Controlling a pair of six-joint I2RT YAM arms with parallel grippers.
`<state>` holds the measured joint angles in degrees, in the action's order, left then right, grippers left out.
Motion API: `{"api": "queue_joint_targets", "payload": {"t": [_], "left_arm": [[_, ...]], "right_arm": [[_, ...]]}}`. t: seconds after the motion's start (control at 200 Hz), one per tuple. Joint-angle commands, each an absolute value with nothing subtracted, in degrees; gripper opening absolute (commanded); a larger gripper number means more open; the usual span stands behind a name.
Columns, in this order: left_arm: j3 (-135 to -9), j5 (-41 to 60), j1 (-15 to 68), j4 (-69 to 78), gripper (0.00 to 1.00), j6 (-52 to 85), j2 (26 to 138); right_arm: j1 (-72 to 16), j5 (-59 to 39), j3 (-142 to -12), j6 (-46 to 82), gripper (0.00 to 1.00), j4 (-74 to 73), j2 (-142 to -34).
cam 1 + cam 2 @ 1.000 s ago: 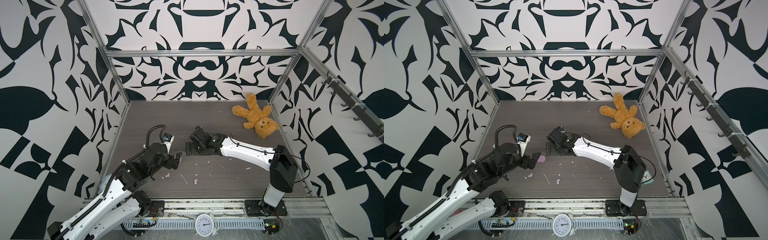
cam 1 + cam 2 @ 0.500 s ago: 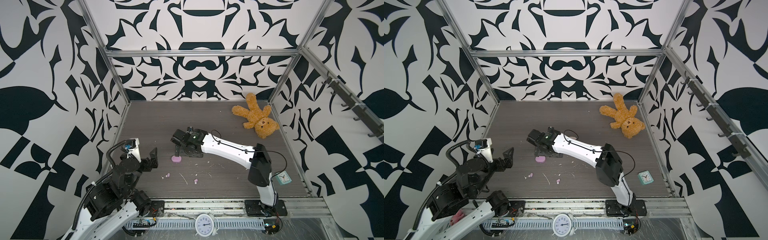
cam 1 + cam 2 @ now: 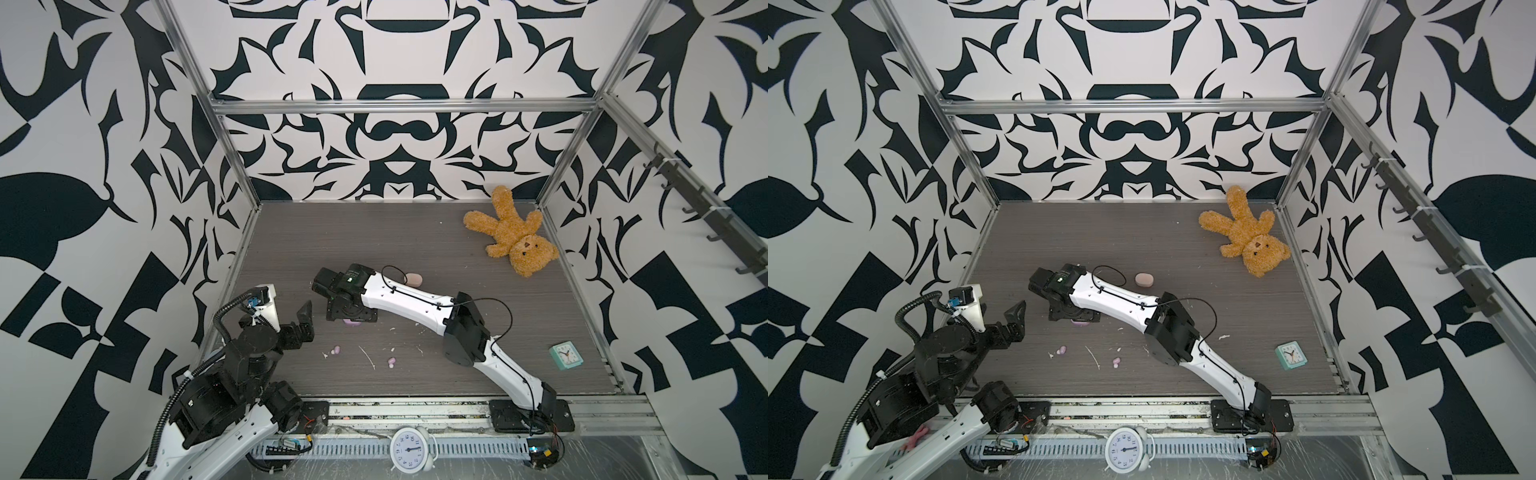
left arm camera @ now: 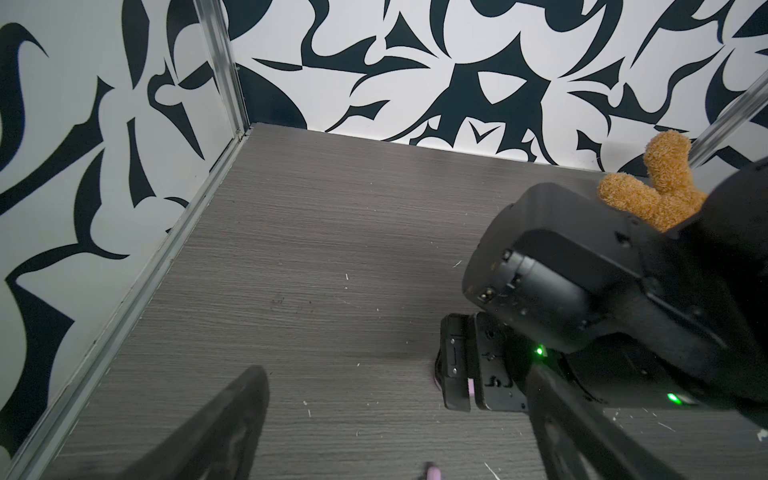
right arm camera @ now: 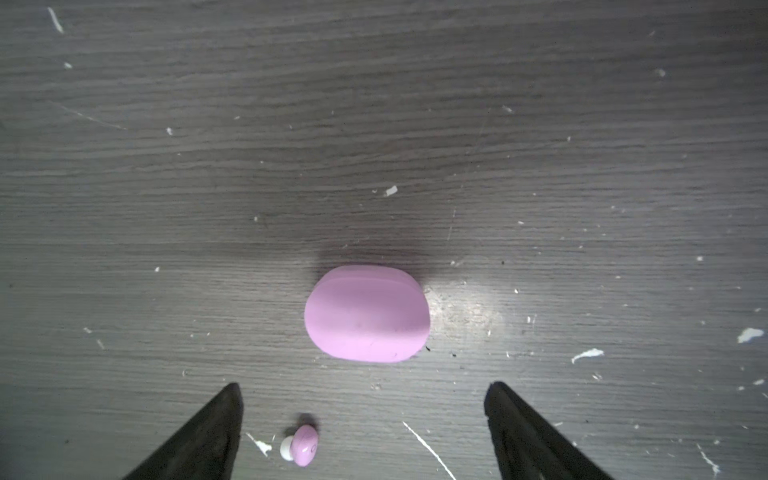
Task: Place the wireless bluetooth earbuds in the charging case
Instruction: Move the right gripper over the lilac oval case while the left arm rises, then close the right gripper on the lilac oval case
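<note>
A closed lilac charging case [image 5: 367, 313] lies flat on the grey floor, just beyond the tips of my right gripper [image 5: 363, 395], which is open and empty. In both top views that gripper [image 3: 352, 318] [image 3: 1075, 318] points down over the case [image 3: 353, 324], hiding most of it. One lilac earbud [image 5: 303, 444] with a white tip lies between the right fingers. Two earbuds [image 3: 336, 350] [image 3: 391, 362] lie loose nearer the front. My left gripper [image 3: 289, 316] [image 4: 395, 386] hangs open and empty at the left, apart from the case.
A peach case [image 3: 413, 279] [image 3: 1144, 279] sits behind the right arm. A teddy bear [image 3: 513, 232] lies at the back right, a small teal clock [image 3: 565, 356] at the front right. White scraps [image 3: 368, 357] litter the floor. The metal frame [image 4: 137, 291] edges the left side.
My left arm has pulled back to the left, away from the lilac case. My right arm has swung left and come down over the case, its jaws slightly narrower.
</note>
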<state>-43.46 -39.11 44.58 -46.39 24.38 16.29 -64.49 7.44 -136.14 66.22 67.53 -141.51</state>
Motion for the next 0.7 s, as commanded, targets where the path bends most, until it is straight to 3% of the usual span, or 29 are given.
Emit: {"api": "queue_joint_targets", "payload": {"t": [0.0,0.185,0.41,0.695], "left_arm": [[-42.6,-38.1,44.4,-45.5,0.99,24.4,16.1],[-42.4,-37.3,44.4,-45.4,0.99,24.3,15.8],[-42.1,-36.6,44.4,-44.9,0.99,24.0,15.3],[-42.0,-36.3,44.4,-44.7,0.99,23.8,15.3]], "right_arm": [[-64.1,7.5,-138.5,68.4,0.87,69.2,-140.7],[-63.6,6.3,-139.1,68.8,0.79,68.5,-143.8],[-63.4,5.4,-141.1,67.5,0.8,67.7,-145.7],[-63.0,6.0,-141.7,66.4,0.72,67.6,-146.7]]}}
